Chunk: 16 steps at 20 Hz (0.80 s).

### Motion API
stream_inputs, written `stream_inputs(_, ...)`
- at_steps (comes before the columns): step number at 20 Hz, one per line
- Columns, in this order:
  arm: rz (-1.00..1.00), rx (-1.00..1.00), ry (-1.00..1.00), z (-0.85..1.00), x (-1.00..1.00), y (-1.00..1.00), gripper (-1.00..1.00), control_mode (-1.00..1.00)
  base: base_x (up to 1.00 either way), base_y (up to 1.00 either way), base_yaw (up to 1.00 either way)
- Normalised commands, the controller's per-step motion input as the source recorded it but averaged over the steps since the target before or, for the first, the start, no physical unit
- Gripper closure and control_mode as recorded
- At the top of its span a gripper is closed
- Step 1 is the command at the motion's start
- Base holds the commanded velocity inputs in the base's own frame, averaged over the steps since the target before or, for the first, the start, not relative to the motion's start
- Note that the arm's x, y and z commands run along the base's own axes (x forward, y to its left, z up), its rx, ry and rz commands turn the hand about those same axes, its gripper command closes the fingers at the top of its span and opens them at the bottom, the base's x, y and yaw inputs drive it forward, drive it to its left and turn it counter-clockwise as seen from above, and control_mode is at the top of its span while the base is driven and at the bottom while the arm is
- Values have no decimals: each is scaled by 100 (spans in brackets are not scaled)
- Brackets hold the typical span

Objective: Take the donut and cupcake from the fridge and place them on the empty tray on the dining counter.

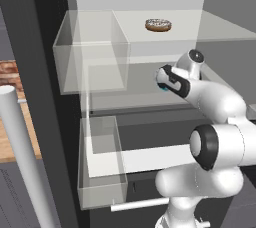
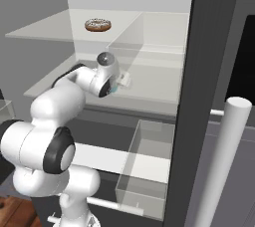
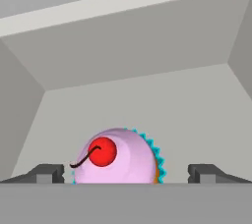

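Cupcake (image 3: 120, 156) — pink dome, red cherry, teal pleats — between wide-spread gripper (image 3: 125, 173) fingertips

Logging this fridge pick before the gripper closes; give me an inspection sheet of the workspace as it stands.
Surface: pale fridge shelf, glass, inside the open fridge.
Job's things: donut lies alone on the upper shelf; cupcake sits on the lower shelf, between the fingertips, off centre toward the left one.
Clutter: nothing seen.
Gripper: gripper open, fingers apart on either side of the cupcake; contact cannot be told.
Cables: nothing seen.
Surroundings: clear door bins, white bar handle, lower drawer with a handle.
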Motion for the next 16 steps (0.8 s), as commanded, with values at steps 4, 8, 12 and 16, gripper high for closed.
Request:
stream_inputs(4, 0, 0, 0, -23, 32, 0, -100, -100, 0, 0, 0)
stream_inputs(8, 0, 4, 0, -33, 12, 0, -100, -100, 0, 0, 0)
stream_inputs(12, 0, 4, 1, -29, 9, 0, 100, -100, 0, 0, 0)
stream_inputs(16, 0, 5, 0, -27, 1, 0, 100, -100, 0, 0, 0)
